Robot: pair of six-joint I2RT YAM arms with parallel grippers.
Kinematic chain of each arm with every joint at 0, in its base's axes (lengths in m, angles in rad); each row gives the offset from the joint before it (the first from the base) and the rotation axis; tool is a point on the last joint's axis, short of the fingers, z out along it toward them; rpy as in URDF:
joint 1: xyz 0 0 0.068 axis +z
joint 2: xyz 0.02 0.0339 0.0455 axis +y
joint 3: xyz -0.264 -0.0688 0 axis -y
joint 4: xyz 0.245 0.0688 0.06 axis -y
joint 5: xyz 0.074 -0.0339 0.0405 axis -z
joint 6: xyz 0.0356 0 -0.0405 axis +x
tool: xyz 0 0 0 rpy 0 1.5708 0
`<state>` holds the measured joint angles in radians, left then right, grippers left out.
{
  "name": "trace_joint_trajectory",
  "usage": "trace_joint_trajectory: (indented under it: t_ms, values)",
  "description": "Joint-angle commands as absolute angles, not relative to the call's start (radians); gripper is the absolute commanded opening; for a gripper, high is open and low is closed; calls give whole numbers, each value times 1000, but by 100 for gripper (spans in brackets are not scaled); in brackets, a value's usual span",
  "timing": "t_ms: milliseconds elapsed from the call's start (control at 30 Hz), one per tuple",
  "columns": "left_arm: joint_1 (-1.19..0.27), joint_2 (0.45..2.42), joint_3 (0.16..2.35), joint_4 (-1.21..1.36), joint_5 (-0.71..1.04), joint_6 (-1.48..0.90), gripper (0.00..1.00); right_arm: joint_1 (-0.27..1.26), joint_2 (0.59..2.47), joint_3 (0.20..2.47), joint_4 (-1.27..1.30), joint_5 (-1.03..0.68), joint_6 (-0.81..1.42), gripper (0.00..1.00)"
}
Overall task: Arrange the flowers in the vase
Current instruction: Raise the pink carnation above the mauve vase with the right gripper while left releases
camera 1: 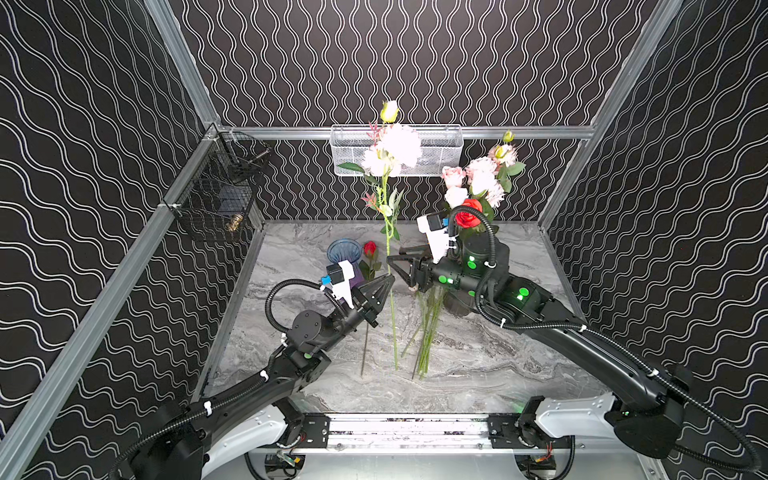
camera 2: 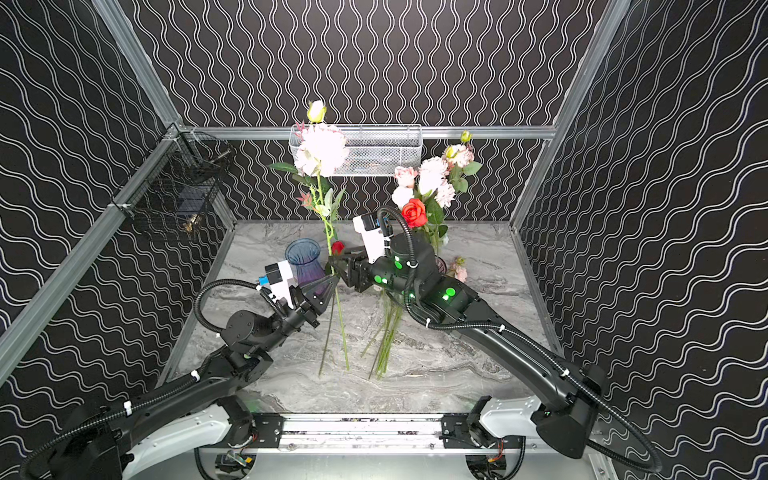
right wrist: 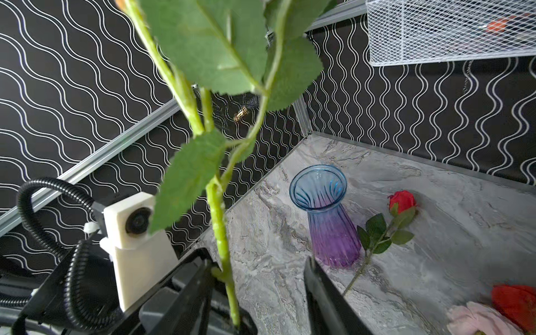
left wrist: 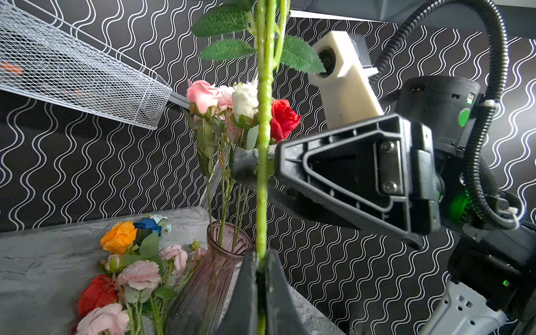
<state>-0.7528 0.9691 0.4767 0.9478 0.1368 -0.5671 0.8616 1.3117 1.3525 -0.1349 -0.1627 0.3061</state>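
Above the grey marbled table [camera 1: 498,374], the left hand [left wrist: 263,258] pinches the green-stemmed pale pink peony spray [left wrist: 264,121] upright. The right hand [right wrist: 258,261] straddles it, jaws parted. Close there before releasing below, then steer the stem end into the ribbed pink glass vase [left wrist: 203,284].

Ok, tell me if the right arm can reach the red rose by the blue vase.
Probably not directly: the right gripper, jaws open, straddles the tall stem clamped in the left gripper; it would need to clear that stem before dropping to the red rose beside the blue vase.
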Motion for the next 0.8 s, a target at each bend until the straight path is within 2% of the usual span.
trace_joint_trajectory:
  t_ms: [0, 200, 400, 433, 500, 567, 600, 633, 767]
  values:
    - [-753, 976, 475, 1001, 142, -564, 0, 864, 1325, 1364, -77, -184, 320, 46]
    - [-754, 985, 483, 977, 143, -570, 0, 864, 1337, 1367, -71, -201, 323, 12]
    - [-753, 1009, 467, 1000, 119, -607, 2, 866, 1303, 1335, -51, -186, 313, 2]
    - [-754, 1014, 465, 1003, 119, -609, 14, 868, 1298, 1330, -50, -182, 313, 2]
    - [-753, 1020, 460, 1006, 117, -614, 28, 868, 1288, 1320, -46, -170, 313, 0]
    - [-753, 1019, 456, 1002, 100, -623, 55, 869, 1278, 1316, -53, -156, 306, 0]
    - [-753, 1016, 450, 994, 88, -629, 62, 870, 1270, 1316, -65, -144, 295, 0]
    - [-753, 1010, 443, 990, 74, -627, 66, 871, 1259, 1315, -81, -120, 282, 0]
    - [-753, 984, 406, 976, 17, -618, 70, 873, 1191, 1308, -164, 6, 223, 0]
